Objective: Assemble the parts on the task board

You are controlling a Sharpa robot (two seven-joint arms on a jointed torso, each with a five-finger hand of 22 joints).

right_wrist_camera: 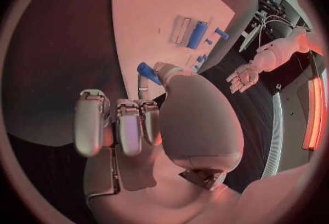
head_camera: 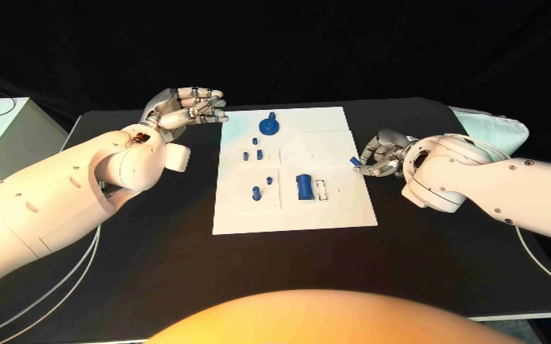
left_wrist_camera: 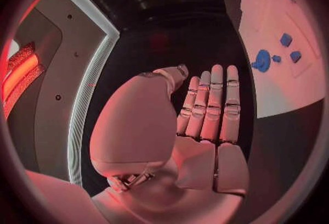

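Left hand (head_camera: 189,107): hovering over the black table (head_camera: 138,264) just off the task board's far left corner, palm showing, fingers (left_wrist_camera: 213,100) straight and side by side, holding nothing. In the left wrist view it is hanging above bare tabletop with the board's edge beside it.

Task board (head_camera: 345,209): white rectangular plate lying flat at the table's middle, between the two hands.

Parts, left to right: two small blue pegs (head_camera: 255,193) standing in the near-left area; a pair of small blue pieces (head_camera: 252,154) mid-left; a round blue part (head_camera: 269,126) with a stub sitting near the far edge; a long blue block (head_camera: 303,186) lying near the middle, with a white slotted piece (head_camera: 326,189) just beside it.

Right hand (head_camera: 381,155): held up over the board's right edge, thumb and a finger pinching a small blue part (right_wrist_camera: 148,72) at the fingertips, other fingers curled.

Surroundings: black cloth backdrop hanging behind the table; white cables (head_camera: 52,288) running along the near-left side.
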